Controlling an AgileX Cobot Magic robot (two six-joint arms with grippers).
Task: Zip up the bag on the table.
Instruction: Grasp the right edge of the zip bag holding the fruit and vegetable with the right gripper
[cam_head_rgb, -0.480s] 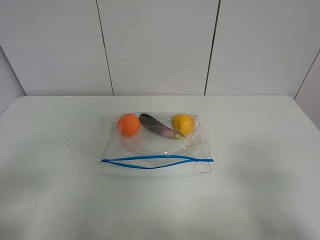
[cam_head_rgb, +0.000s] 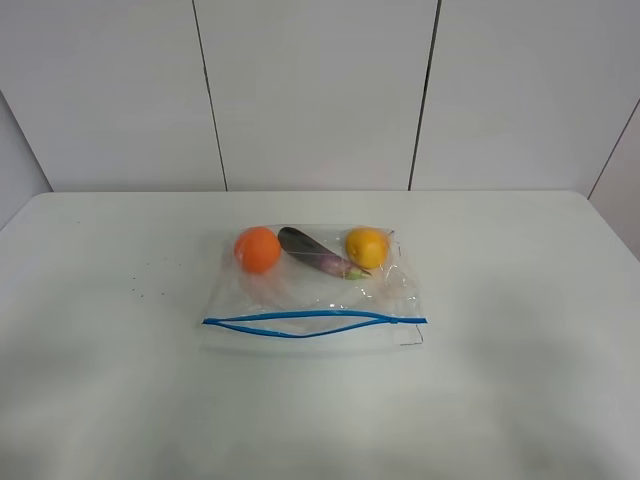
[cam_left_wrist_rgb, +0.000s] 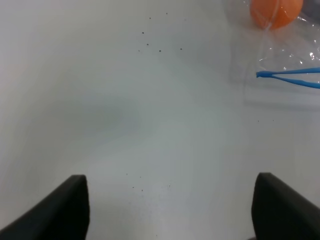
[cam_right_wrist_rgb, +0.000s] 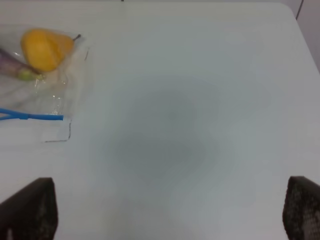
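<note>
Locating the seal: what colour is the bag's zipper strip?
Blue zipper strip, clearest in exterior high view.

The bag (cam_head_rgb: 310, 295) lies flat on the table (cam_head_rgb: 520, 400), about mid-table. Its zipper strip (cam_head_rgb: 315, 322) runs left to right along the near edge. Inside, by the far edge, sit a round fruit (cam_head_rgb: 257, 249) at left, a long vegetable (cam_head_rgb: 315, 252) in the middle, and a second fruit (cam_head_rgb: 367, 247) at right

I log a clear bag (cam_head_rgb: 310, 292) with a thin blue zipper strip (cam_head_rgb: 310, 322) on a plain white table (cam_head_rgb: 520, 380), a few dark specks (cam_left_wrist_rgb: 160, 50) to its left. Through it I see an orange fruit (cam_head_rgb: 257, 249), a dark purple eggplant (cam_head_rgb: 315, 250) with a pale green end, and a yellow fruit (cam_head_rgb: 367, 247).
</note>
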